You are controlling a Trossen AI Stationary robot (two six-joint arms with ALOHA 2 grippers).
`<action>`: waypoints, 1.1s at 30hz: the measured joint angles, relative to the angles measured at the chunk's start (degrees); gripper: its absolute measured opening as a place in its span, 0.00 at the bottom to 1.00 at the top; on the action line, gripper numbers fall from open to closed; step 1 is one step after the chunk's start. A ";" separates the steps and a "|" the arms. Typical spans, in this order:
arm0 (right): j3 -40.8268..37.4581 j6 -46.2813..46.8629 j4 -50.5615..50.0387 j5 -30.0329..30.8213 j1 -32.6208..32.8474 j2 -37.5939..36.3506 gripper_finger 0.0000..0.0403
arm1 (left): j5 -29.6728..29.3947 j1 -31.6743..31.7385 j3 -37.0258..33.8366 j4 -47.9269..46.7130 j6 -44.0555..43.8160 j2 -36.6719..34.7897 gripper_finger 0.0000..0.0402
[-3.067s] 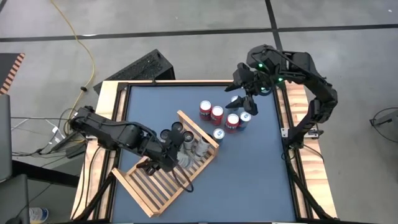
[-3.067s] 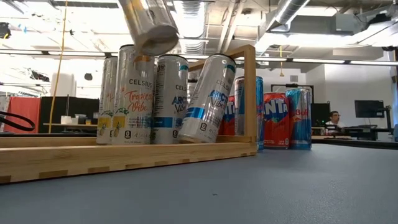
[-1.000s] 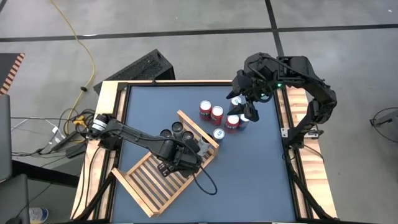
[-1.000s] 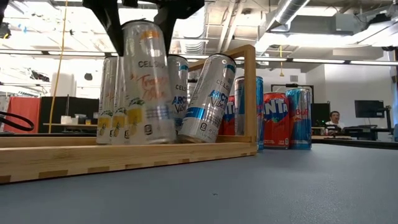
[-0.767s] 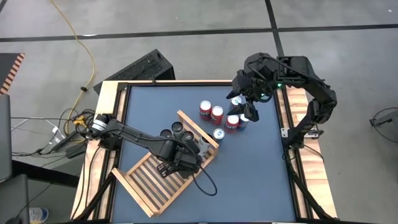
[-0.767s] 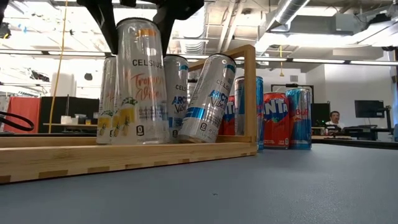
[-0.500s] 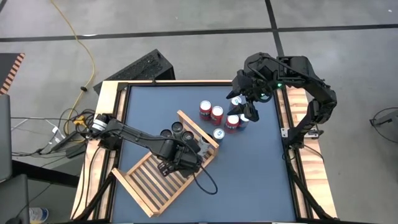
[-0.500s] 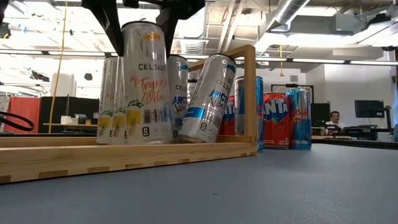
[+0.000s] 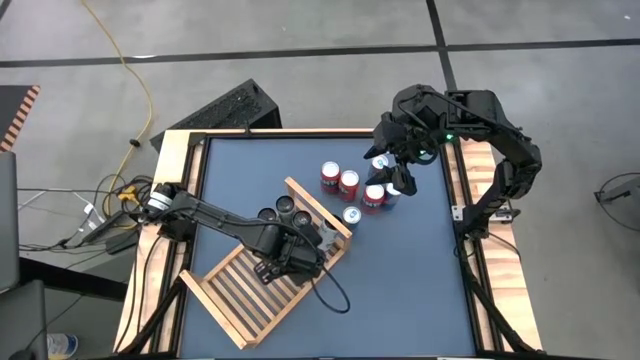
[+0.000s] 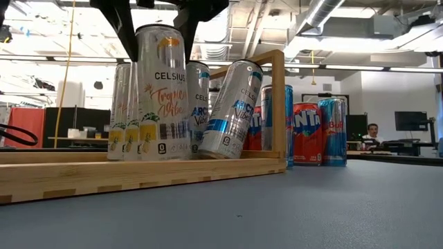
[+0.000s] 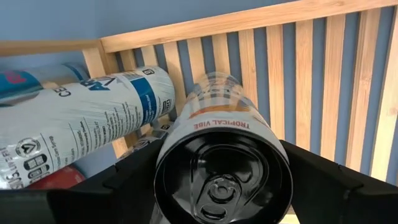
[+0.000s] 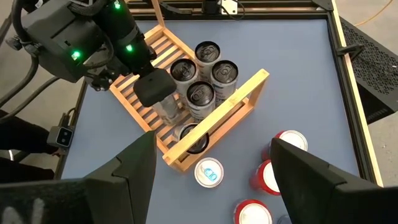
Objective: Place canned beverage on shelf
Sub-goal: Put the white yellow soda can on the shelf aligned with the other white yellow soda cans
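The left gripper (image 9: 290,255) is over the wooden shelf (image 9: 240,295), which lies flat on the blue table (image 9: 400,290) with its slats running across a raised frame. Between its two fingers (image 11: 134,174) stands a tall Celsius Tropical Vibe can (image 10: 163,90), upright on the slats beside the near long rail of the shelf. In the left wrist view the fingers sit on either side of the can's dark top, right against its sides; whether they are pressing it or have just let go cannot be told, since the can stands on its own base on the shelf in the low view.

Next to that can, in the same corner of the shelf, stand more tall silver Celsius cans (image 12: 205,74), grouped close together. One Arctic Vibe can (image 10: 232,109) leans tilted against the shelf's upright frame post, its base on the slats.

Beyond the shelf's far rail, on the bare table, sits a cluster of shorter cans: red Fanta cans (image 10: 306,133) and a blue can (image 10: 332,131), standing upright and close to each other. One silver-topped can (image 9: 351,215) stands just beside the shelf's corner.

The right gripper (image 9: 395,165) hangs over that cluster, well apart from the shelf, its fingers spread wide with nothing between them.

A person (image 10: 372,133) sits at a desk in the room far behind the table
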 joint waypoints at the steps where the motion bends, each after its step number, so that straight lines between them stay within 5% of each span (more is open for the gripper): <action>1: 0.00 0.00 0.00 0.00 0.00 0.00 0.69 | 0.10 0.05 0.00 0.00 -0.64 0.00 0.70; 22: 0.00 -0.15 0.00 -0.02 0.00 0.00 0.69 | -3.74 0.29 0.29 0.04 -3.63 -0.37 0.78; 33: 0.00 -0.33 0.01 -0.05 -0.02 0.00 0.69 | -4.42 0.29 7.88 -5.00 -7.83 -0.48 0.78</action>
